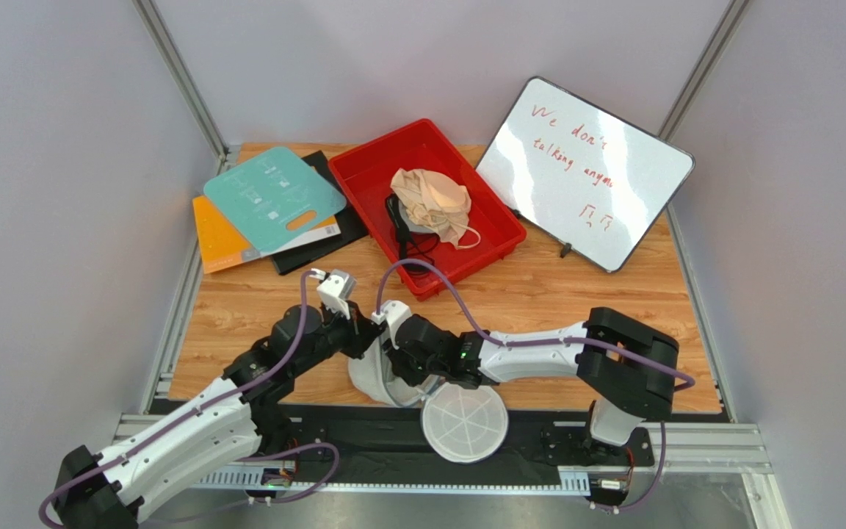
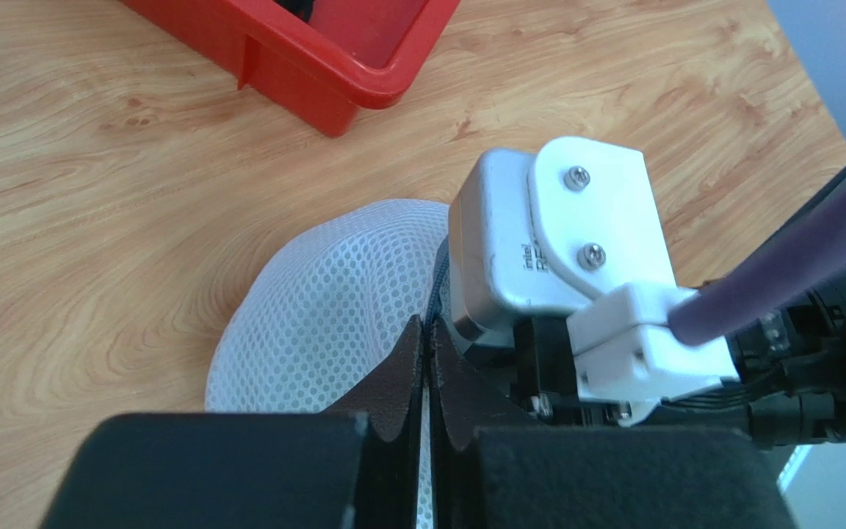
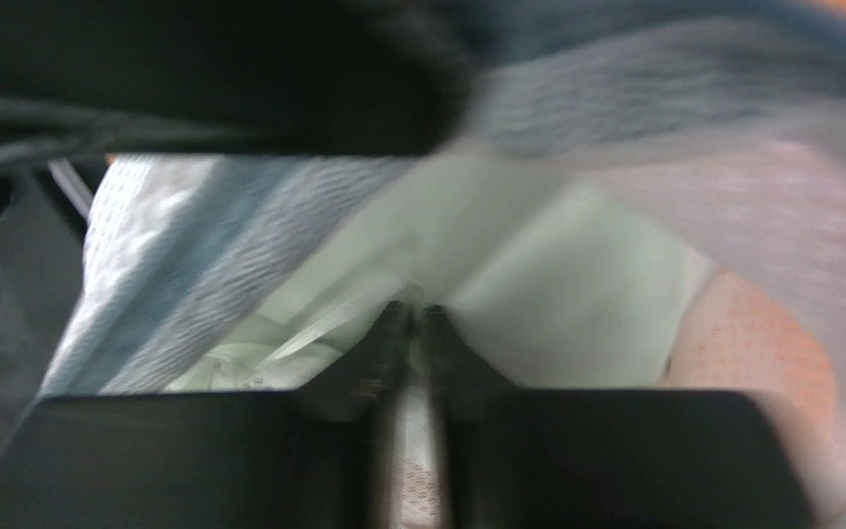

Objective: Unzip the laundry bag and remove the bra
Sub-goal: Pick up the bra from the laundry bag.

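Fingers [image 2: 403, 375] of the left gripper [image 2: 424, 331] are pressed together at the laundry bag [image 2: 317, 309]. The right gripper [image 3: 411, 320] is nearly closed on pale fabric [image 3: 527, 276] inside its mouth, too blurred to name. A pull now could drag the whole bag off the table [image 1: 615, 287], since it lies right at the near edge. White, domed mesh, gaping open, it sits low centre in the overhead view; the bra cannot be picked out.

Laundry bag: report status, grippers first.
Left gripper shut at the laundry bag rim. Right gripper inside the bag, jaws nearly together, grip unclear. Bag looks unzipped, contents blurred. Grippers crowded together over it.
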`<control>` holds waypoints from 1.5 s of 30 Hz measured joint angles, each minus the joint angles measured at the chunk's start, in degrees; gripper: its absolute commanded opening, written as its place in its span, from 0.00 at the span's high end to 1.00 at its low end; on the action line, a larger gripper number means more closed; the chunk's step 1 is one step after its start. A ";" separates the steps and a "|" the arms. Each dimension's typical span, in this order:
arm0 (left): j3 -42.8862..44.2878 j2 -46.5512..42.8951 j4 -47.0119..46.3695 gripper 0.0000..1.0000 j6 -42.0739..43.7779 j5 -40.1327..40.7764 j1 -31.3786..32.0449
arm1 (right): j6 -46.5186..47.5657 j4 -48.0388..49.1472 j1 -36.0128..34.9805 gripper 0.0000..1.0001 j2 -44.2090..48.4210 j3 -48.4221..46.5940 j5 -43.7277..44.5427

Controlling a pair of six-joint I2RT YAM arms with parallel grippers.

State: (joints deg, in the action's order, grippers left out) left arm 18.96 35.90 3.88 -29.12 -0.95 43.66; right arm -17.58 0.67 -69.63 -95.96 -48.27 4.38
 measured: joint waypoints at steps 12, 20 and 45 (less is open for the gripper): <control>-1.62 -6.32 5.53 1.00 -0.74 0.04 -0.20 | -5.25 -2.49 -0.07 1.00 4.48 2.49 7.41; -1.79 -6.27 8.98 1.00 -0.55 0.22 -0.20 | -6.64 -4.09 -0.07 1.00 16.37 4.96 7.63; -4.28 1.99 2.62 1.00 -0.52 -4.22 -0.20 | -10.75 -2.58 0.57 1.00 39.12 13.18 12.98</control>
State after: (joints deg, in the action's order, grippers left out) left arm 14.68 37.89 6.50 -29.65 -5.17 43.46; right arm -28.34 -1.91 -69.06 -56.84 -35.09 17.37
